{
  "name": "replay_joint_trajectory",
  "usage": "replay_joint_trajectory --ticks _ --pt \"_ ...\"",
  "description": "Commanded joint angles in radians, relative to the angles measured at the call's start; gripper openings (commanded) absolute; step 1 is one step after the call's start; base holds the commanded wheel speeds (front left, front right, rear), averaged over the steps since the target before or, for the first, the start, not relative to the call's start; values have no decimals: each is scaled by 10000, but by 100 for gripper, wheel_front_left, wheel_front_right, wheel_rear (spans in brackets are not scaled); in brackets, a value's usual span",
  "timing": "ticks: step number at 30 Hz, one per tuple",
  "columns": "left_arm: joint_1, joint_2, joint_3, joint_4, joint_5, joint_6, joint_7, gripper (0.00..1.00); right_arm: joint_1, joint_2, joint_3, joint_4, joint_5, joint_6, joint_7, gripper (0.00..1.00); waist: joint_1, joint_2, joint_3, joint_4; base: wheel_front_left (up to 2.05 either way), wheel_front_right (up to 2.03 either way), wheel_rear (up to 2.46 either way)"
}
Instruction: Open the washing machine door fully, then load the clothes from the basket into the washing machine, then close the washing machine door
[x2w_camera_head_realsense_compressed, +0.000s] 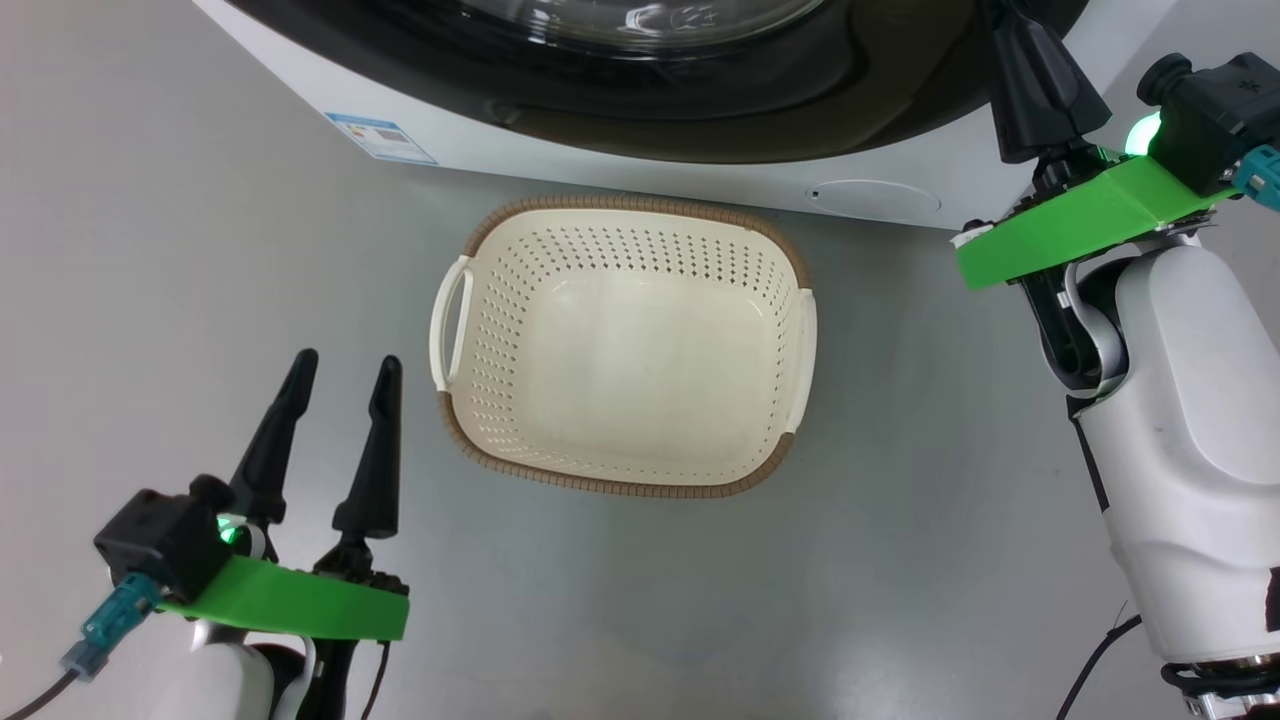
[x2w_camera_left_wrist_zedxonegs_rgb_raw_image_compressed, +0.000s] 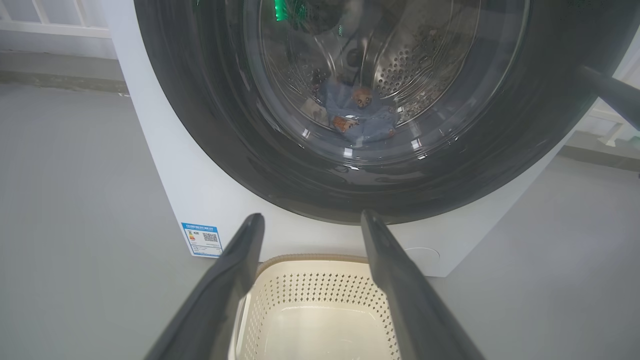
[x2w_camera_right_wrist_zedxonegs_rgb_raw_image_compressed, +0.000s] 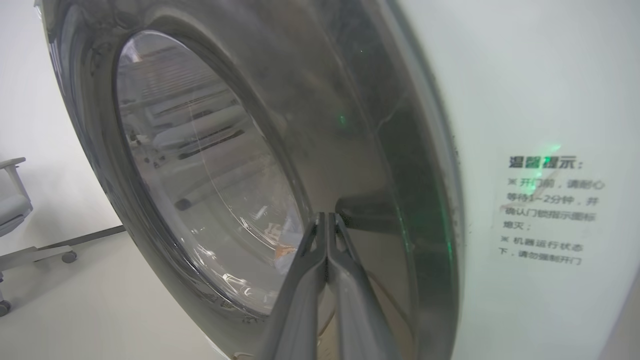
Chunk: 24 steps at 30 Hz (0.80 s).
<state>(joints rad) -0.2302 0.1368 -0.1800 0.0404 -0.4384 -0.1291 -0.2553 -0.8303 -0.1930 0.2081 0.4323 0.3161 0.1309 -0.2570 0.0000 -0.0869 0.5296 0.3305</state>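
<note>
The cream basket (x2w_camera_head_realsense_compressed: 620, 203) stands on the floor before the washing machine (x2w_camera_head_realsense_compressed: 520, 150), and its inside is bare. The washing machine door (x2w_camera_left_wrist_zedxonegs_rgb_raw_image_compressed: 200, 125) lies flat against the machine's front. Through its glass, light blue clothes (x2w_camera_left_wrist_zedxonegs_rgb_raw_image_compressed: 357, 117) with bear prints lie in the steel drum. My left gripper (x2w_camera_head_realsense_compressed: 343, 365) is open and holds nothing, hovering left of the basket. My right gripper (x2w_camera_right_wrist_zedxonegs_rgb_raw_image_compressed: 327, 215) is shut, with nothing between its fingers. Its tips are at the door's black ring (x2w_camera_right_wrist_zedxonegs_rgb_raw_image_compressed: 380, 150), beside a recess (x2w_camera_right_wrist_zedxonegs_rgb_raw_image_compressed: 365, 207) at the door's right side.
A blue label sticker (x2w_camera_head_realsense_compressed: 380, 137) is low on the machine's left, and a round flap (x2w_camera_head_realsense_compressed: 872, 196) is low on its right. A notice with printed text (x2w_camera_right_wrist_zedxonegs_rgb_raw_image_compressed: 545, 210) is on the white front. A wheeled chair (x2w_camera_right_wrist_zedxonegs_rgb_raw_image_compressed: 15, 210) stands off to one side on the grey floor (x2w_camera_head_realsense_compressed: 200, 250).
</note>
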Motion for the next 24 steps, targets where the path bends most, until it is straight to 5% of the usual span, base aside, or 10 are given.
replay_joint_trajectory --ticks 1,9,11,14,15,17,24 --pt "-120 345 334 -169 -64 -15 -65 100 -122 128 85 -189 -45 -2 -48 0 0 -1 -16 -12 0 0 0" --pt "-3 425 334 12 -65 -15 -65 100 338 238 361 -248 48 -2 -48 1 0 -1 -382 -143 0 0 0" --pt "48 453 356 58 -69 -15 -65 100 521 249 472 -289 75 -2 -48 35 0 -1 -509 -192 0 0 0" --pt "140 500 409 149 -66 -15 -65 100 841 270 597 -337 130 -2 -48 56 0 -1 -721 -288 0 0 0" --pt "172 517 433 180 -64 -15 -65 100 955 284 631 -358 145 -2 -48 80 0 -1 -791 -325 0 0 0" --pt "245 550 488 243 -55 -15 -65 100 1200 313 687 -380 165 -2 -48 100 0 -1 -944 -415 0 0 0" --pt "559 629 682 446 12 -15 -65 100 2185 396 671 -544 230 -2 -48 100 0 -1 -1526 -811 0 0 0"
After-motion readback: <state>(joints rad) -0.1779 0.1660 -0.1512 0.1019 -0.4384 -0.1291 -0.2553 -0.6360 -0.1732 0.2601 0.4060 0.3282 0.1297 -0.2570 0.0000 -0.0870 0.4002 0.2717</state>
